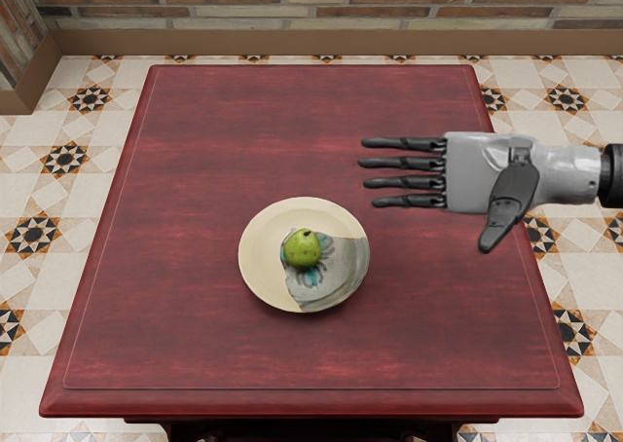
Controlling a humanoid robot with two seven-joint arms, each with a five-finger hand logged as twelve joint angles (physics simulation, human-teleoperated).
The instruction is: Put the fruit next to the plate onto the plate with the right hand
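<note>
Right fingers (404, 163) spread, empty, pear (303, 248) on plate (256, 259), well apart

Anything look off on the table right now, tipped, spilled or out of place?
Nothing stands out. The pear sits on the plate, well inside its rim; the right hand is open and clear of both.

Nothing here can be read: no words, numbers, brands or signs. The plate (258, 252) has only a blue-grey painted pattern on its right side, without letters. The green fruit (303, 248), the red table (195, 169) and the grey right hand (467, 174) are unmarked.
</note>
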